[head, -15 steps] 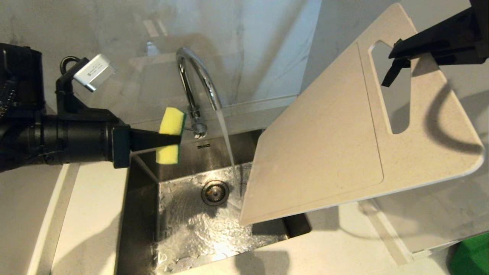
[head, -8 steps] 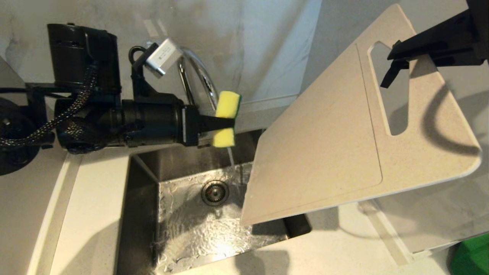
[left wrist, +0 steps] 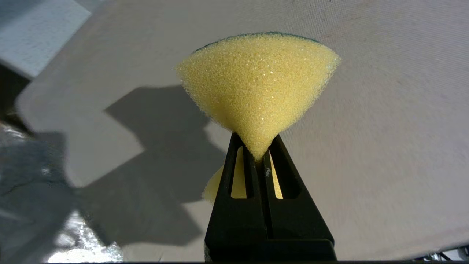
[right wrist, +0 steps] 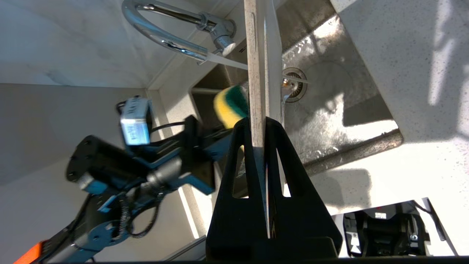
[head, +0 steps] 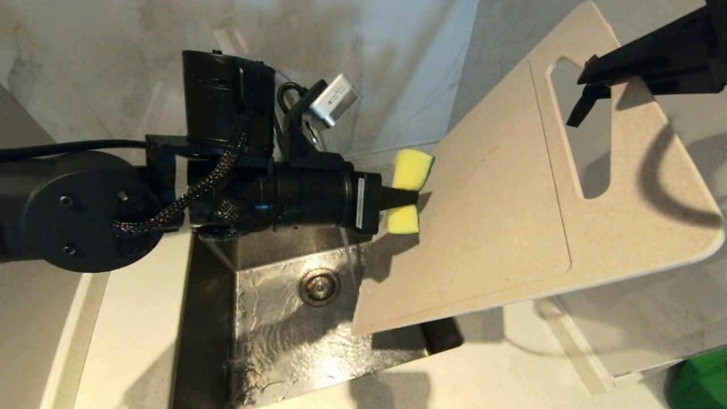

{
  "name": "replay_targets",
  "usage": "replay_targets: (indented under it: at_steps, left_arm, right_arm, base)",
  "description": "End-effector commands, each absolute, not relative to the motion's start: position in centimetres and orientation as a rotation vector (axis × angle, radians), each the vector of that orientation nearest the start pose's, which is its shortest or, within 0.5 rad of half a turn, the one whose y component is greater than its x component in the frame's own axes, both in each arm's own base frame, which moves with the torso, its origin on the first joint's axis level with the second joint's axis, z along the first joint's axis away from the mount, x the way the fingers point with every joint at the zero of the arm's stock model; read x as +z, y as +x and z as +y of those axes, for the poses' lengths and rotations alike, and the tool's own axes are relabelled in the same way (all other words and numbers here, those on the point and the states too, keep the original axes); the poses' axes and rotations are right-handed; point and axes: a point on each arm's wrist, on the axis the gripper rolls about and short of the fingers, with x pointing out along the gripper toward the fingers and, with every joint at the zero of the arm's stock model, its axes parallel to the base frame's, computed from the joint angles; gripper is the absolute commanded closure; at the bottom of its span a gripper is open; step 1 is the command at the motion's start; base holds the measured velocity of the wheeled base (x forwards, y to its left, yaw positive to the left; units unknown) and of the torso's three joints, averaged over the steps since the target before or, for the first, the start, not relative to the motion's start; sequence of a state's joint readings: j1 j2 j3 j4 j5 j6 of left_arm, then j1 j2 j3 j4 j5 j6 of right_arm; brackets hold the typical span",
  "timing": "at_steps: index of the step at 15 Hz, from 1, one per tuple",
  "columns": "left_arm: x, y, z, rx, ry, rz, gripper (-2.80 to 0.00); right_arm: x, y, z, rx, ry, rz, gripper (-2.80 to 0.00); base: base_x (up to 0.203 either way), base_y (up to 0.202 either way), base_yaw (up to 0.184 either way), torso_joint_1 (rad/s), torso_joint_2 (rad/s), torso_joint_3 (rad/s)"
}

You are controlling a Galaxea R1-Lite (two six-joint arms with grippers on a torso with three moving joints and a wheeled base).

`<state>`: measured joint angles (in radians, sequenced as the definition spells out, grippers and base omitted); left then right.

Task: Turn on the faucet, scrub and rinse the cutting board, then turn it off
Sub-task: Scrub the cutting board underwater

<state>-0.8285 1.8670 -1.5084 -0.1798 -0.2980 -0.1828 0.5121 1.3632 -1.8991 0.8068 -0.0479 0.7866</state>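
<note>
L gripper [head: 410, 197], clenched on sponge [head: 412, 169], has been swung from beside faucet [right wrist: 172, 33] to cutting board [head: 500, 193], just ahead of its tips; scrubbing judged abt to begin. Board is held tilted over sink [head: 267, 341] by R gripper [head: 588, 76], pinched at slot end.

Pale marbled wall [head: 113, 68] glowing behind, a speckled white counter [head: 130, 318] wrapping a wet steel sink [head: 295, 341], sunlight cutting hard shadows along its front edge.
</note>
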Motion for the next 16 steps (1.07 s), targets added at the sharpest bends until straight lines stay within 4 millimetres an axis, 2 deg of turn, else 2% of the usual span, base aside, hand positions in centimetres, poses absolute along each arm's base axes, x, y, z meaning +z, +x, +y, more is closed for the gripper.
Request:
replay_targets:
  at_steps: [1,8,16]
  left_arm:
    - [26.8,25.3,-29.7,-1.116,-0.106,0.305,0.00]
    - [24.8,24.1,-30.9,-1.144,-0.105,0.391,0.00]
    - [19.5,22.8,-29.2,-1.117,-0.066,0.518,0.00]
  right_arm:
    - [42.1,12.8,7.1,0.332,0.697,0.428,0.00]
    - [42.4,12.3,6.8,0.354,0.710,0.413,0.00]
    - [42.8,11.6,6.5,0.380,0.718,0.391,0.00]
  base:
    - [0.000,0.000,0.000,0.000,0.00,0.000]
    - [0.000,0.000,0.000,0.000,0.00,0.000]
    - [0.000,0.000,0.000,0.000,0.00,0.000]
